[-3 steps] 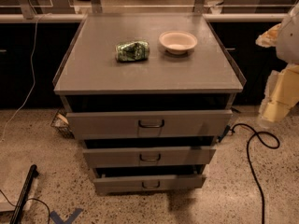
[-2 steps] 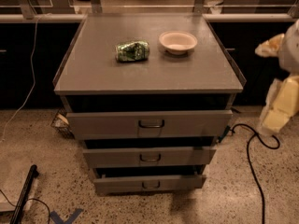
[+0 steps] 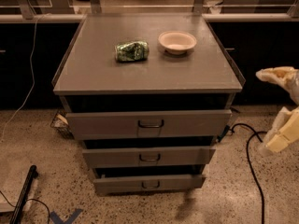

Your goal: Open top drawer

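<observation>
Spotted gripper [image 3: 281,135] at the right edge, held well to the right of top drawer [image 3: 107,124], touching nothing; fingers apart. Found that drawer just under the surface [image 3: 140,76], front pulled out slightly, dark gap above, loop handle [image 3: 150,123] centred, untouched.

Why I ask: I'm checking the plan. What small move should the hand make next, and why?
Probably swing the hand left toward the loop handle of the top drawer. The hand hangs open at the right edge of view, apart from the cabinet, holding nothing; the drawer front sits only partly forward, so it likely needs a pull.
</observation>
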Robot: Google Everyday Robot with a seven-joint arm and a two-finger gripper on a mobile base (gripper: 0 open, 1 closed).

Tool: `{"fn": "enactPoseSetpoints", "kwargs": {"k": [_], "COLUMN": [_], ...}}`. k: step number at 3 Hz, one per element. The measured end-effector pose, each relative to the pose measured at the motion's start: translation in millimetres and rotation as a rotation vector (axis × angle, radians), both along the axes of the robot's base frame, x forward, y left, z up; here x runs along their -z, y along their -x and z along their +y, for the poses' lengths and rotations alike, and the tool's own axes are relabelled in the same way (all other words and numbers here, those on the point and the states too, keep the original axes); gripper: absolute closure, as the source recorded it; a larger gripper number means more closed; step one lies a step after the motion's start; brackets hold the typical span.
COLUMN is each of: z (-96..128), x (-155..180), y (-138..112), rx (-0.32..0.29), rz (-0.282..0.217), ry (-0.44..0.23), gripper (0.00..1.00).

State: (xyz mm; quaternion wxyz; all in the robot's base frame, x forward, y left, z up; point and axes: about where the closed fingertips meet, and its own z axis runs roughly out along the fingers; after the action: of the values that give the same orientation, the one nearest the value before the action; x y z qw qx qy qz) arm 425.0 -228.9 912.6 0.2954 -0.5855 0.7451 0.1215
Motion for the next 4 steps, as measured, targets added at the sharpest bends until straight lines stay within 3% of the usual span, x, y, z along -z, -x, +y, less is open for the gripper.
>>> {"fn": "enactPoseSetpoints", "kwargs": {"k": [1, 3, 4], "z": [-1.3, 4.8, 25.8], "x": [27.5, 31.1, 53.1], "y": [-5.9, -0.5, -10.8], "rx": [-0.017, -0.009, -0.034], "rz": [-0.036, -0.046, -0.059], "ry": [-0.124, -0.098, -0.052], "gripper": [0.0, 0.0, 0.0]}}
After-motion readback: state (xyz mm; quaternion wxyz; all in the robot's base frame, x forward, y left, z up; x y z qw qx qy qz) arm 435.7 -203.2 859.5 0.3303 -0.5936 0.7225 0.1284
